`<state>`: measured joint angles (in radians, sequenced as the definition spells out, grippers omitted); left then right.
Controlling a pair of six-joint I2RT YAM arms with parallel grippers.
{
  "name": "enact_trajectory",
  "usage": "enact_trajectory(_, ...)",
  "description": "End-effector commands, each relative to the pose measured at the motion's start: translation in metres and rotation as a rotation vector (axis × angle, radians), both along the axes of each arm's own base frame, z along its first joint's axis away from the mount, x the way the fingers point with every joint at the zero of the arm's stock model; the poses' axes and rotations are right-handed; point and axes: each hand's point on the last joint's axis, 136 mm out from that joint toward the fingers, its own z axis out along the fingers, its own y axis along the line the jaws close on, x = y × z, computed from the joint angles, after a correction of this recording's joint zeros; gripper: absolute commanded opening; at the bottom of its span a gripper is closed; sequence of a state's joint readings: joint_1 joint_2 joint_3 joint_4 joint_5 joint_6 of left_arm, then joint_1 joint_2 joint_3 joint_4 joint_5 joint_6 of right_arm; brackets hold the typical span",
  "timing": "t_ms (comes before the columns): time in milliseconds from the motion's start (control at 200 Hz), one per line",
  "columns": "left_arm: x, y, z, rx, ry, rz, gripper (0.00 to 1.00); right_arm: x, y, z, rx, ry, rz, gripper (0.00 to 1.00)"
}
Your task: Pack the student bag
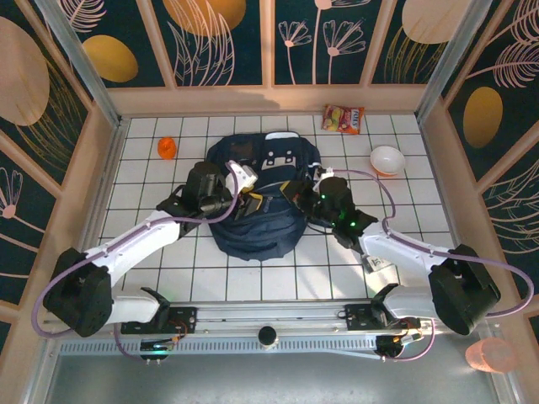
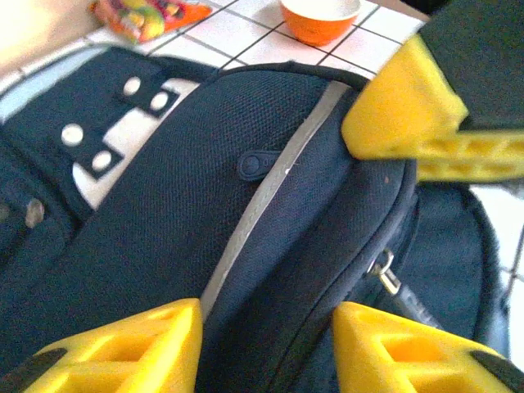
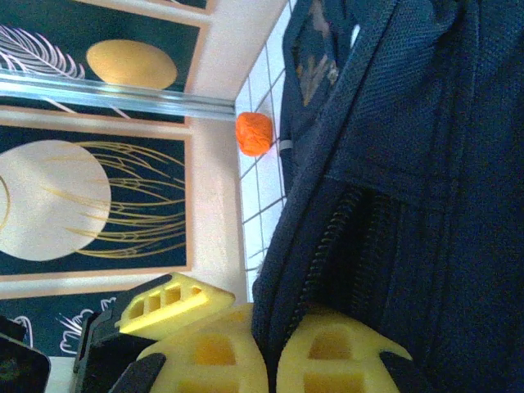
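The student bag [image 1: 257, 236] is a navy-blue backpack lying in the middle of the white gridded table, with a white buckle patch [image 2: 123, 155] and a pale trim line [image 2: 270, 188]. My left gripper [image 1: 249, 195] is over its upper middle. In the left wrist view this gripper [image 2: 266, 344] is open, its yellow fingers [image 2: 123, 348] standing either side of a fabric ridge by a zip pull [image 2: 385, 274]. My right gripper [image 1: 301, 192] comes in from the right. In the right wrist view it [image 3: 270, 360] is shut on the bag's edge beside the zip teeth [image 3: 332, 229].
An orange ball [image 1: 167, 148] lies at the back left of the table. A snack packet [image 1: 344, 119] sits at the back right by the wall. An orange-and-white bowl [image 1: 387, 160] stands right of the bag. Patterned walls enclose the table on three sides.
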<state>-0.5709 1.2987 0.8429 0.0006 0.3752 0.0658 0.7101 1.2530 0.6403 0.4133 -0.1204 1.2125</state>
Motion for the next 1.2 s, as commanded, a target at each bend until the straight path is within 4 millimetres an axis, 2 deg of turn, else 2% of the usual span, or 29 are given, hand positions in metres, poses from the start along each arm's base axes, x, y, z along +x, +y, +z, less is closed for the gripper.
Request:
enact_trajectory(0, -0.002, 0.016, 0.028, -0.147, 0.226, 0.220, 0.48, 0.011, 0.001, 0.047, 0.093, -0.155, -0.085, 0.00)
enact_trajectory(100, -0.011, 0.033, 0.022, -0.222, 0.369, 0.380, 0.50, 0.011, 0.007, 0.047, 0.088, -0.158, -0.075, 0.00)
enact_trajectory(220, -0.030, 0.034, 0.018, -0.305, 0.496, 0.402, 0.52, 0.009, 0.013, 0.046, 0.080, -0.154, -0.055, 0.00)
enact_trajectory(335, -0.047, 0.026, 0.011, -0.321, 0.589, 0.365, 0.51, 0.007, 0.015, 0.046, 0.077, -0.156, -0.049, 0.00)
enact_trajectory(500, -0.064, 0.001, 0.005, -0.259, 0.597, 0.280, 0.51, 0.007, 0.017, 0.048, 0.070, -0.162, -0.039, 0.00)
enact_trajectory(641, -0.062, -0.010, -0.004, -0.223, 0.601, 0.283, 0.49, 0.006, 0.019, 0.049, 0.072, -0.166, -0.031, 0.00)
enact_trajectory(906, -0.050, -0.026, -0.002, -0.241, 0.568, 0.285, 0.43, 0.005, 0.021, 0.048, 0.066, -0.167, -0.021, 0.00)
enact_trajectory(1006, -0.044, -0.029, 0.004, -0.251, 0.535, 0.289, 0.34, 0.005, 0.022, 0.048, 0.068, -0.169, -0.015, 0.00)
enact_trajectory(1096, -0.038, -0.029, 0.008, -0.245, 0.497, 0.295, 0.19, 0.004, 0.022, 0.047, 0.060, -0.169, -0.003, 0.00)
enact_trajectory(1196, -0.031, -0.011, -0.004, -0.142, 0.457, 0.379, 0.01, 0.005, 0.015, 0.049, 0.027, -0.174, 0.012, 0.00)
